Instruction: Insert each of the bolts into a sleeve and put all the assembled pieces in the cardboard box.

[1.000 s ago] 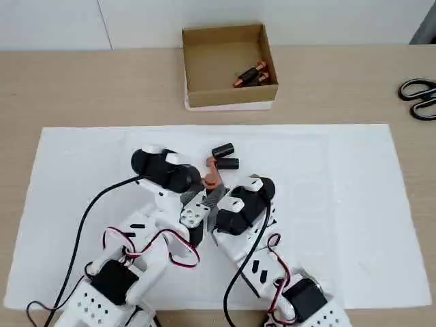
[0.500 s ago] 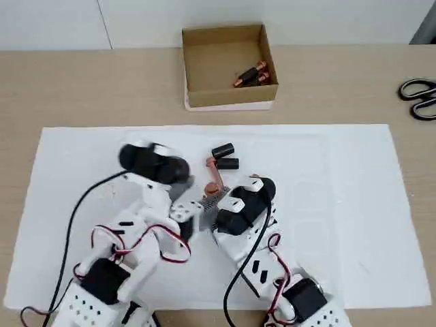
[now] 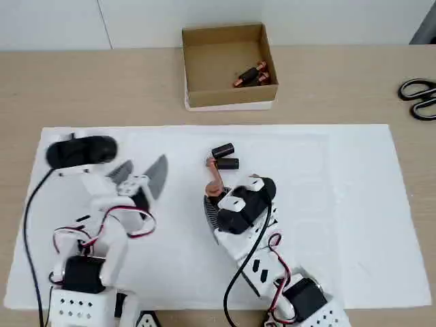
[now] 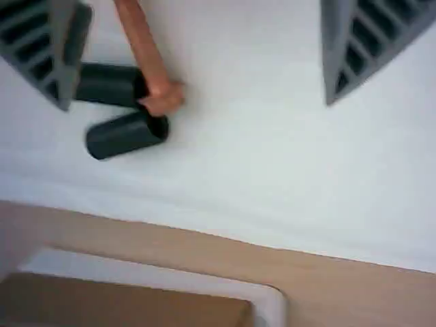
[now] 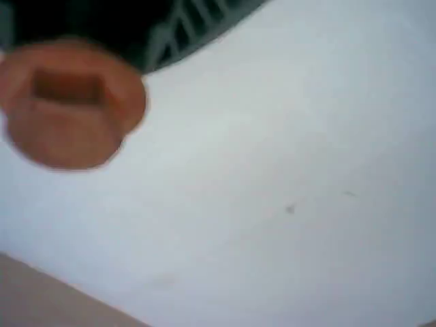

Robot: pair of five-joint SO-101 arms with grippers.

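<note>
Half done, by the look of it: two assembled pieces point(image 3: 250, 73) (dark sleeves with copper ends poking out) lie side by side in the cardboard box point(image 3: 211, 68), which stands near the middle of the desk's point(image 3: 327, 82) far edge. Still to be fitted are a sleeve point(image 3: 223, 150) and a second sleeve point(image 3: 228, 163), loose and close together on the white sheet point(image 3: 340, 204) that covers the middle of the desk.

The right gripper point(image 3: 214, 199), just on the near side of them, is clamped on a dark sleeve with a copper-coloured bolt point(image 3: 215, 178) in it. An orange shaft ends in a head that touches the sleeves; that is another bolt. The left gripper point(image 3: 145, 163) hangs over the sheet toward the desk's left edge, its grey ribbed, wedge-shaped fingers spread wide and holding nothing.

The sleeves are short, matt black tubes, one showing an open end. The bolt is smooth, with a round flanged head and a recessed socket, and is probably plastic. The box is plain brown card, open-topped. Scissors point(image 3: 419, 97) lie at the right edge, well apart from the work.
</note>
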